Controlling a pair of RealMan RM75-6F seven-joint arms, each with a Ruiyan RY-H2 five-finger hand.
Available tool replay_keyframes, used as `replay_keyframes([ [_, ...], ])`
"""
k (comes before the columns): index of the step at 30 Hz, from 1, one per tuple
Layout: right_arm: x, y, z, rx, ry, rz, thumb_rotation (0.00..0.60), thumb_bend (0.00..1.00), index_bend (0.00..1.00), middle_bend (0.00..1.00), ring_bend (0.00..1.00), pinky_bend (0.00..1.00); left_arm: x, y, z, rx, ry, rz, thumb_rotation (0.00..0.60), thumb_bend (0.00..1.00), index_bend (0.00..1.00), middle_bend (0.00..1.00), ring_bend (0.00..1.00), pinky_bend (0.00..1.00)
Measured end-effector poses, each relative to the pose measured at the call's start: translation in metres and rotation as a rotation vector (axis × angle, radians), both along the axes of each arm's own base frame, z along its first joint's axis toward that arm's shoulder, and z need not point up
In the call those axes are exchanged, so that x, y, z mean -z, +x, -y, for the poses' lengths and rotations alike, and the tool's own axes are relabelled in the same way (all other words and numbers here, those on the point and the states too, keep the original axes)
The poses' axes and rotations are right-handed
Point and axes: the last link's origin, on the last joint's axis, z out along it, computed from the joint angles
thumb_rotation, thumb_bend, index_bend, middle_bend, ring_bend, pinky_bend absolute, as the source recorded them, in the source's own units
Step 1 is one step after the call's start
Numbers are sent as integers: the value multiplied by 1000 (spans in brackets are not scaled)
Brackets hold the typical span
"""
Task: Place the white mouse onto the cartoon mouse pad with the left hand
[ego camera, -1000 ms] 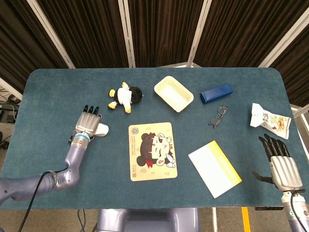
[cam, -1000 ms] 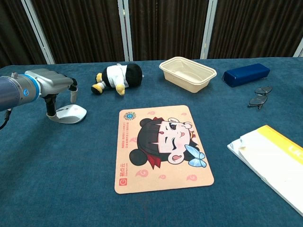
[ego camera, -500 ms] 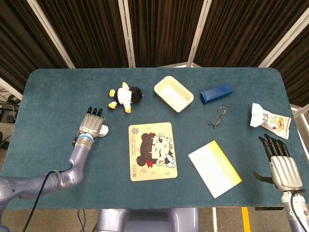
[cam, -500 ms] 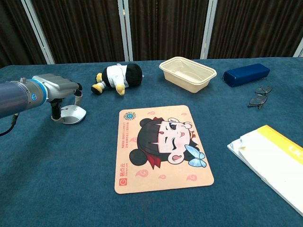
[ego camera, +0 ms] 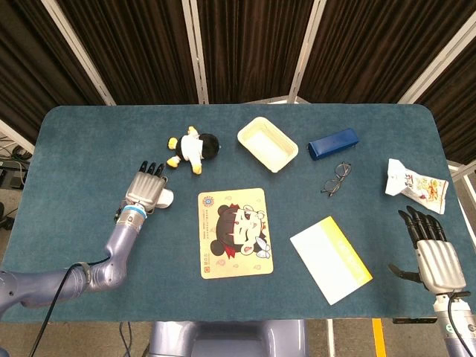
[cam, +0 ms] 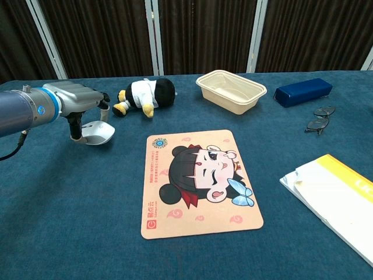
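The white mouse [ego camera: 166,196] [cam: 98,133] sits left of the cartoon mouse pad [ego camera: 234,232] [cam: 198,181], a short gap away from the pad's upper left corner. My left hand [ego camera: 147,190] [cam: 78,100] arches over the mouse from the left and grips it with its fingers curled down around its sides. Whether the mouse touches the table cannot be told. My right hand [ego camera: 435,256] hovers at the table's near right corner, fingers straight and apart, holding nothing; the chest view does not show it.
A plush toy [ego camera: 192,149] [cam: 143,93] lies behind the mouse. Further right are a cream container [ego camera: 268,143] [cam: 231,90], a blue case [ego camera: 333,143], glasses [ego camera: 337,178], a snack bag [ego camera: 416,186] and a white-and-yellow notebook [ego camera: 331,259] [cam: 332,192].
My left hand closed in over the mouse and has shifted right toward the pad, with the mouse moving along in its grip. The right hand has not moved.
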Motion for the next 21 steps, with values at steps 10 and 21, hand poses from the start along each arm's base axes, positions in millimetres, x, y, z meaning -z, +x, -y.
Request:
replay_keyframes([
  [10, 0, 0, 0, 0, 1, 2, 600, 110, 0, 0, 0, 0, -6, 46, 9, 295, -48, -28, 600, 413, 524, 0, 0, 0],
  [21, 0, 0, 0, 1, 4, 4, 600, 111, 0, 0, 0, 0, 13, 83, 21, 683, -155, -103, 600, 411, 527, 0, 0, 0],
])
